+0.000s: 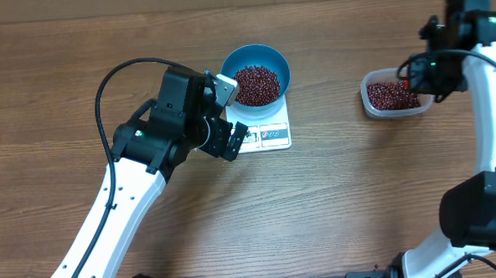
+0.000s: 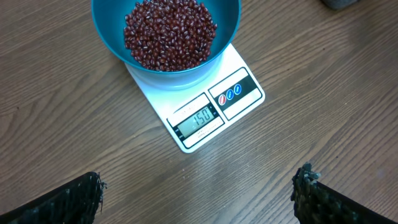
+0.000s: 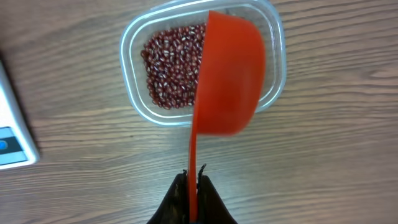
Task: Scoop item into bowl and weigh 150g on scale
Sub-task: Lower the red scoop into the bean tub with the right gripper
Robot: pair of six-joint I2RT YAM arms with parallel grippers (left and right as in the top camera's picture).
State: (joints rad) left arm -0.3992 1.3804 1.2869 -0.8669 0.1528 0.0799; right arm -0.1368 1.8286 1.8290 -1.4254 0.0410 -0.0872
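The blue bowl stands on the white scale and holds a heap of red-brown beans. From the left wrist, the bowl with beans sits on the scale, whose display reads 150. My left gripper hovers at the scale's front left, open and empty. My right gripper is shut on the thin handle of a red scoop. The scoop's cup hangs over a clear tub of more beans.
The clear tub stands at the right of the table, under the right arm. A corner of the scale shows at the left edge of the right wrist view. Bare wood lies between scale and tub.
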